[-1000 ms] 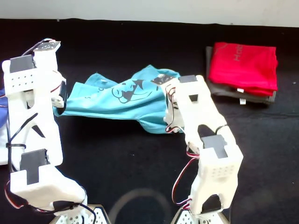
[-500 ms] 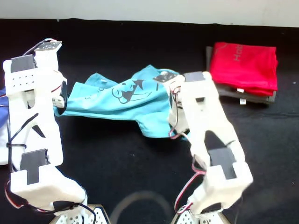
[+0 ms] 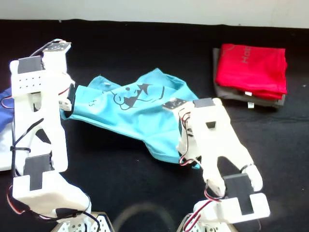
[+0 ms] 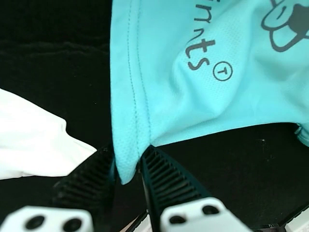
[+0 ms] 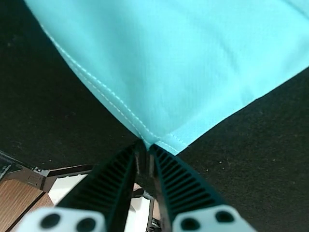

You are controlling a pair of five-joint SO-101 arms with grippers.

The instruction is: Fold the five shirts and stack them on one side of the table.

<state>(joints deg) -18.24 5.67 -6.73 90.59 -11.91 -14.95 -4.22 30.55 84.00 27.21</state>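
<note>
Two robot arms hold a turquoise shirt (image 3: pixel 135 111) spread across the middle of the black desk (image 3: pixel 120 48), its dark printed graphic facing up. At the shirt's left end, the left gripper (image 4: pixel 128 166) has its ribbed fingers (image 4: pixel 166 181) closed on the stitched hem. At the shirt's near right corner, the right gripper (image 5: pixel 144 154) pinches the very tip of the fabric between closed fingers (image 5: pixel 183 188). At the far right of the desk, well apart from the turquoise shirt, a folded red shirt (image 3: pixel 251 67) rests on a folded grey shirt (image 3: pixel 246 96). A blue garment (image 3: pixel 5 94) and a white garment (image 3: pixel 4 145) lie at the left edge, beside the left arm.
</note>
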